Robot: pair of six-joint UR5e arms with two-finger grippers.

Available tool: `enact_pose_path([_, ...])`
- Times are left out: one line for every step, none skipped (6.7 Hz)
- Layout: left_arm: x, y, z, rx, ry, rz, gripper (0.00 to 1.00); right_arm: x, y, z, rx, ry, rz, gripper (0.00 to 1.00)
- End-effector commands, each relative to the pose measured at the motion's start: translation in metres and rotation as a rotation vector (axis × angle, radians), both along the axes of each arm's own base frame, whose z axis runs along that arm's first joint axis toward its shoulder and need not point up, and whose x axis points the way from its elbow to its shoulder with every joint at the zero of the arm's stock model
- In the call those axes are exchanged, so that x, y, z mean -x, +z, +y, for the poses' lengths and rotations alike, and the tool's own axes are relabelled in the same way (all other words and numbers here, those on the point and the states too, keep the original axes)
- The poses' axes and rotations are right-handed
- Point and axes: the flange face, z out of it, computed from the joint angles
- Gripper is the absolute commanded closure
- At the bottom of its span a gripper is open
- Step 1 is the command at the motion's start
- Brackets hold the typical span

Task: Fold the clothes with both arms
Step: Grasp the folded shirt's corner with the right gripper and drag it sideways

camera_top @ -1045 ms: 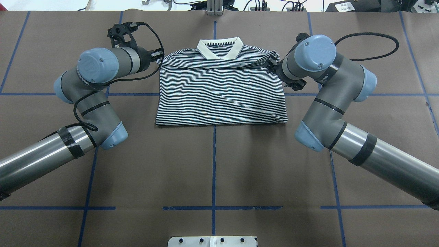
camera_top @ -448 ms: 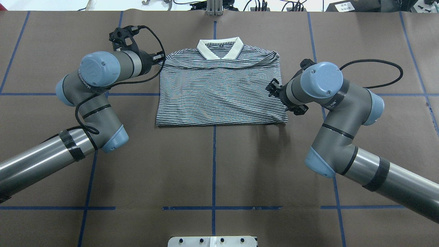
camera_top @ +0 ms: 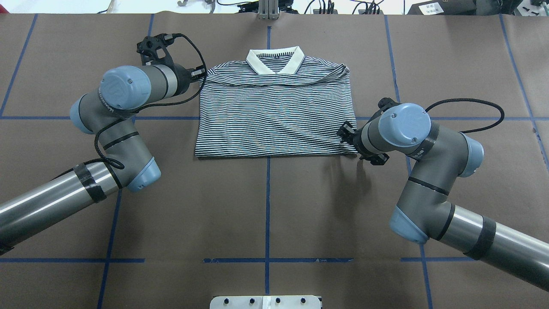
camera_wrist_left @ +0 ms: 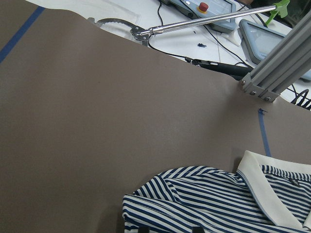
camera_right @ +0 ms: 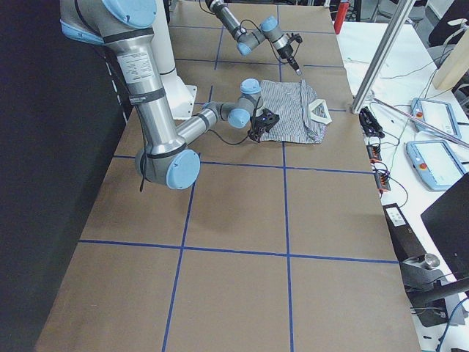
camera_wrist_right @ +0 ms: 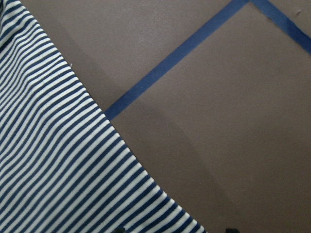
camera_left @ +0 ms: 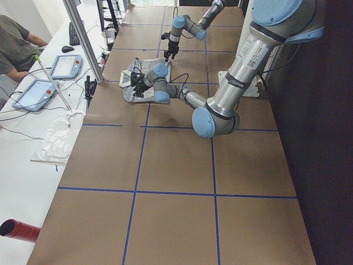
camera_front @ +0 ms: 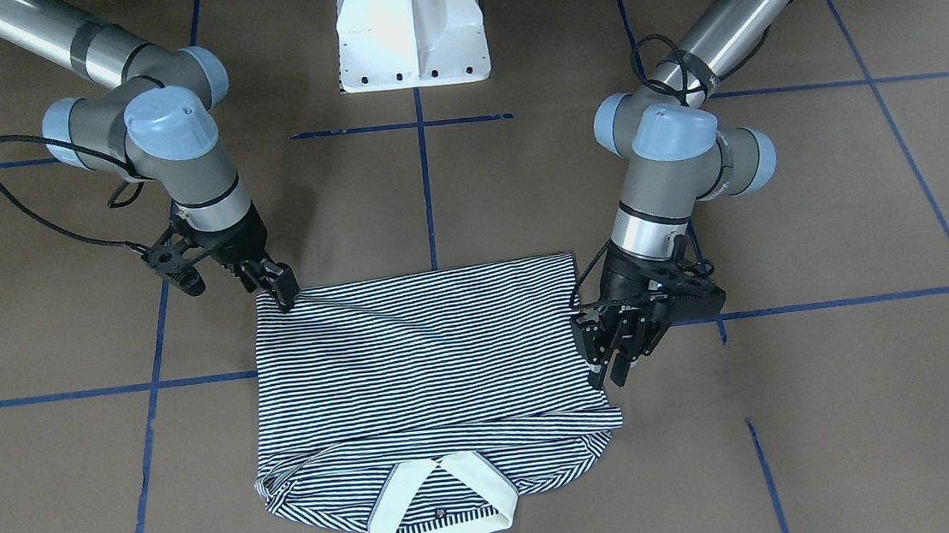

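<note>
The striped polo shirt [camera_top: 274, 116] [camera_front: 423, 365] lies folded on the brown table, its cream collar [camera_top: 274, 60] on the far side from the robot. My left gripper [camera_top: 200, 73] [camera_front: 609, 379] stands at the shirt's far left shoulder edge, fingers a little apart and pointing down. In the left wrist view the shirt [camera_wrist_left: 204, 204] lies just ahead of it. At the near right hem corner, my right gripper [camera_top: 345, 132] [camera_front: 281, 296] is open. Its wrist view shows the hem edge [camera_wrist_right: 58, 160] running between its spread fingertips.
Blue tape lines [camera_top: 268, 206] divide the brown table cover. The white pedestal base [camera_front: 410, 23] stands at the robot's side and an aluminium post [camera_top: 268, 8] at the far edge. Beyond that edge, a person [camera_left: 16, 49] sits at a bench with tablets.
My right arm has swung back from the shirt's far right shoulder corner to its near right hem corner. The left arm has barely shifted. The shirt lies as before.
</note>
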Motion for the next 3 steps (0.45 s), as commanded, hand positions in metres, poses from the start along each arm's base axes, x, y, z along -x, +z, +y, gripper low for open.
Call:
enact_pose_path([-0.0007, -0.0006, 0.0009, -0.001, 0.002, 0.001, 0.59, 0.0012, 0.0039, 0.0027, 0.007, -0.002, 0.005, 0.69])
enact_pose_path([-0.0010, 0.0001, 0.0008, 0.000, 0.002, -0.001, 0.59, 0.0001, 0.0016, 0.0037, 0.006, -0.001, -0.001, 1.00])
enact_pose_path([-0.0010, 0.0001, 0.0008, 0.000, 0.002, -0.001, 0.59, -0.0030, -0.0026, 0.0046, 0.001, 0.000, -0.010, 1.00])
